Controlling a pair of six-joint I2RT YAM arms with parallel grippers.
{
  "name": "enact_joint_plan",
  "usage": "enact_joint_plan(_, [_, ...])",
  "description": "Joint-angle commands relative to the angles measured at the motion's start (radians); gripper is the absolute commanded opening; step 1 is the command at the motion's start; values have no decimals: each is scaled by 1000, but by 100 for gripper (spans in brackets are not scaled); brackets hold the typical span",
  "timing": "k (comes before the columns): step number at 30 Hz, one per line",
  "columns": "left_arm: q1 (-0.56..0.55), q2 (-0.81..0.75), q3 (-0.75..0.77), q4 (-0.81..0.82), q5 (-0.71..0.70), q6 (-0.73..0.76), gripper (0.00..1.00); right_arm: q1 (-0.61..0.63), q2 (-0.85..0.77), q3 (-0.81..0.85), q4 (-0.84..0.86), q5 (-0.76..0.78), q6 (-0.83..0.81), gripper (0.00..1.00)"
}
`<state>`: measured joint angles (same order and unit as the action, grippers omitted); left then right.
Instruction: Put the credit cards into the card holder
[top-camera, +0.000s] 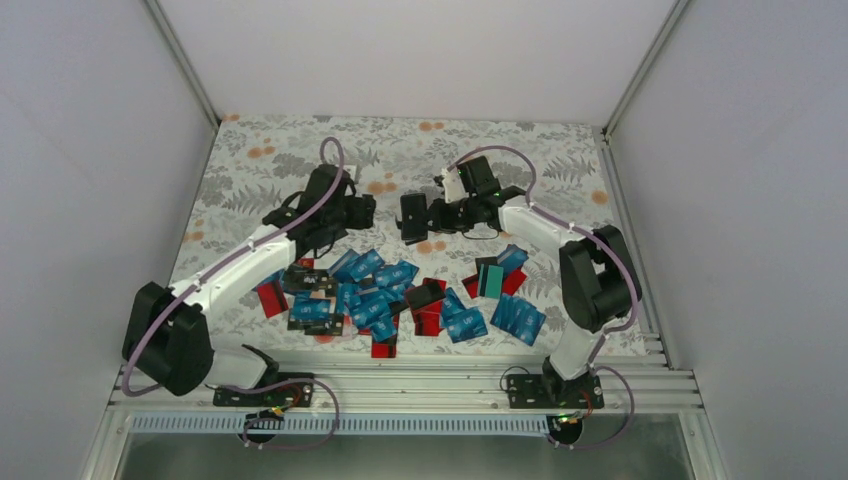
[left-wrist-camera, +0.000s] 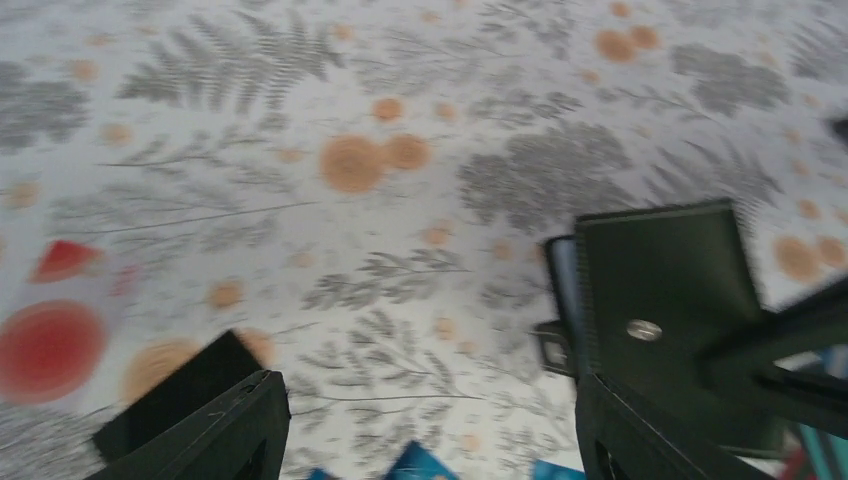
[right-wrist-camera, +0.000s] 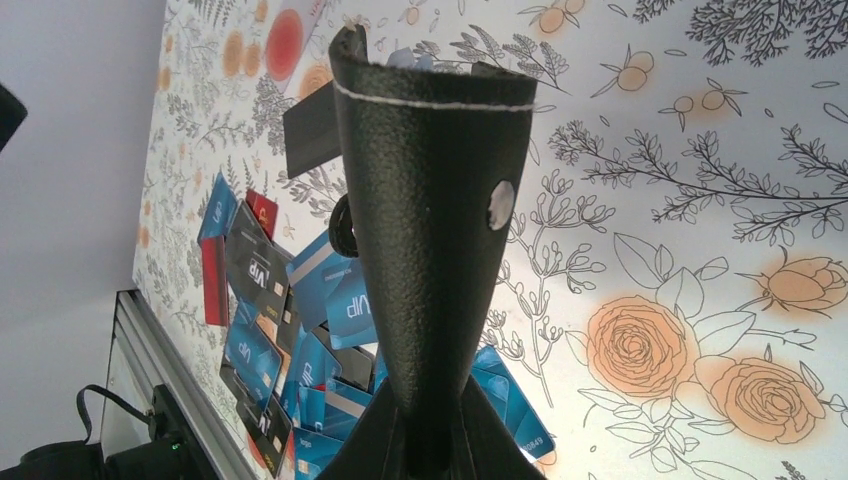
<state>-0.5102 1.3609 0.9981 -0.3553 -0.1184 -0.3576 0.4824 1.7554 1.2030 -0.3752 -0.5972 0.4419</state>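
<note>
Pinched at its lower end by the right gripper (right-wrist-camera: 430, 435), whose fingers are closed tight on it, the card holder (right-wrist-camera: 430, 200) stands up from the jaws and widens toward its stitched rim (right-wrist-camera: 440, 98). A snap stud (right-wrist-camera: 500, 205) sits on the outer face. At the mouth a pale edge (right-wrist-camera: 410, 58) shows; whether that is a card already inside I cannot tell. The pebbled black skin looks soft and likely to flex, so the low pinch leaves the mouth free but gives it little support against a push.

Below this gripper and back toward the arm bases, the credit cards (right-wrist-camera: 330, 290) lie in a loose overlapping heap on the floral cloth (right-wrist-camera: 700, 150), mostly blue, with some red and black. They look thin, stiff, light and slick. Lying flat, they offer little to grip, so a card with a raised or overhanging edge, taken by its short end, seems the best hold.

Farther out, the left gripper (left-wrist-camera: 430, 400) hangs over bare cloth with its fingers spread wide and nothing between them. The holder is ahead of it and to its right, close by but not touching. The heap lies behind and beneath it.
</note>
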Motion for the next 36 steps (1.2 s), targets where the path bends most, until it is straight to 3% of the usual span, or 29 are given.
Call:
enact_joint_plan(1, [-47, 51, 11, 55, 171, 23, 71, 7, 30, 47, -2, 6, 5, 4])
enact_joint_plan(7, [-86, 191, 52, 70, 149, -32, 64, 7, 33, 35, 0, 2, 11, 4])
enact_joint_plan(21, [-93, 339, 99, 153, 160, -88, 48, 6, 25, 10, 13, -13, 14, 4])
enact_joint_plan(25, [-93, 367, 113, 152, 144, -92, 37, 7, 24, 8, 15, -15, 11, 4])
enact_joint_plan(30, [-94, 380, 114, 161, 138, -94, 5, 5, 27, -1, 21, -11, 11, 4])
enact_joint_plan(33, [-94, 373, 111, 160, 140, -94, 2, 3, 35, -17, 24, -7, 6, 5])
enact_joint_plan(34, [-93, 368, 111, 158, 139, -94, 2, 0, 37, -25, 25, -5, -1, 11])
enact_joint_plan(36, [-94, 357, 108, 154, 146, -93, 2, -7, 50, -50, 21, 18, -24, 40])
